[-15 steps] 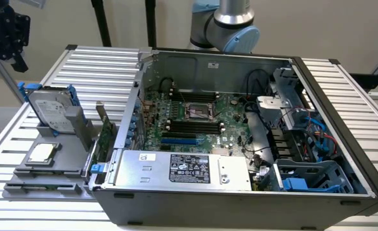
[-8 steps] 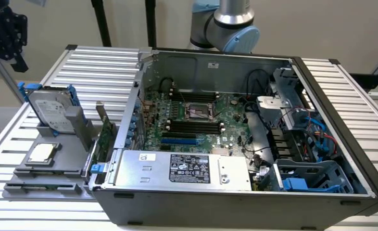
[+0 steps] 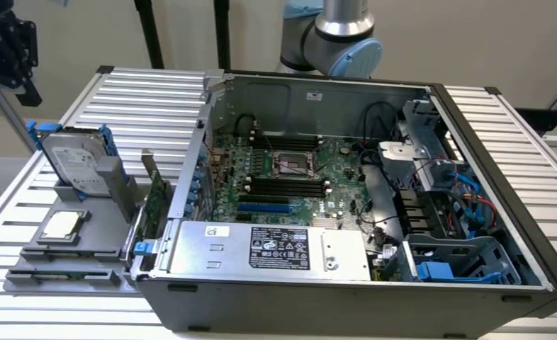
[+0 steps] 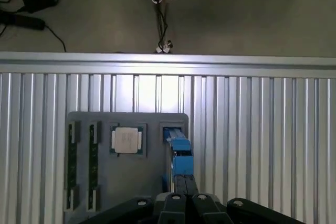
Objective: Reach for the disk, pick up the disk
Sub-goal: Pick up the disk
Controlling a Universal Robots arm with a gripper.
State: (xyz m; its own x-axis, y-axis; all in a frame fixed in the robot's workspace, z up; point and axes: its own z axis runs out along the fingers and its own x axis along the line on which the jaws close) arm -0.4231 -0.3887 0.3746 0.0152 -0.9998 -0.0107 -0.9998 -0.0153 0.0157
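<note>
The disk (image 3: pixel 74 160) stands upright in a slot of a grey holder tray (image 3: pixel 103 234) at the exterior view's left, showing its silver face, white label and blue side rails. In the wrist view the disk (image 4: pixel 179 153) appears edge-on, with a blue rail on top, in the tray (image 4: pixel 152 182). My black gripper (image 3: pixel 4 46) hangs high above the tray near the exterior view's upper left corner, well clear of the disk. In the wrist view, the gripper (image 4: pixel 184 203) sits close to the disk's edge.
A small square silver chip (image 3: pixel 61 225) (image 4: pixel 126 140) and two memory sticks (image 4: pixel 82 169) lie in the same tray. An open computer case (image 3: pixel 354 212), holding a silver box with a black label (image 3: pixel 273 248), stands right beside the tray on the slatted aluminium table (image 3: pixel 137 99).
</note>
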